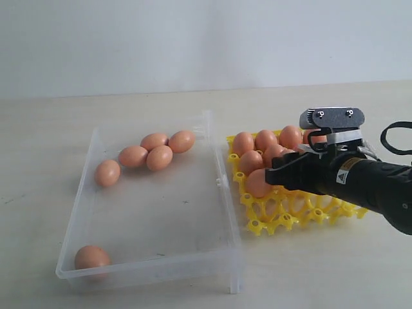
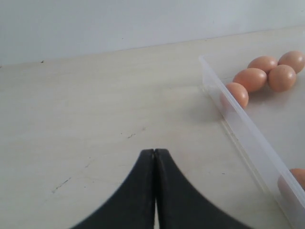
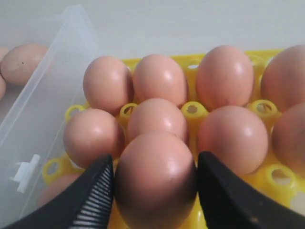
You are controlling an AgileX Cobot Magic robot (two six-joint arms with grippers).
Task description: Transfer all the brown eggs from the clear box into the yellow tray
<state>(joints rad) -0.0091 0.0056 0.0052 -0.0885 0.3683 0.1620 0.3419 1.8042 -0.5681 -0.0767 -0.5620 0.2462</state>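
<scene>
**Exterior view.** The right fingers (image 1: 275, 175) are clenched on one brown egg (image 1: 257, 183). They hold it toward the side of the yellow tray (image 1: 302, 217) nearest the clear box (image 1: 226, 212). The tray lies directly beneath the fingers on the pale counter (image 1: 322, 277). Behind the fingertips, the tray eggs (image 1: 266, 140) sit packed close together, at least six of them. The box lies just ahead of the fingertips, right beside the tray. Six boxed eggs (image 1: 159, 158) rest in it, all well ahead of the fingers. Four are bunched at the far end, one is near that bunch by the long wall farthest from the fingers, and one is alone in the near corner.

**Left wrist view.** The left fingers (image 2: 148, 191) are pressed tight together with nothing between them, above bare counter. The box's long wall runs ahead of the fingertips and off to one side, well apart from them. The boxed eggs show behind it, one of them cut off at the picture's edge.

**Right wrist view.** The grasped egg fills the gap between the right fingers, with the ribbed pad against one flank and the smooth black finger against the other. Just beyond the fingertips, the tray eggs stand in two rows in their cups. The box wall with its small white clasp (image 3: 26, 171) lies beside the ribbed finger.
</scene>
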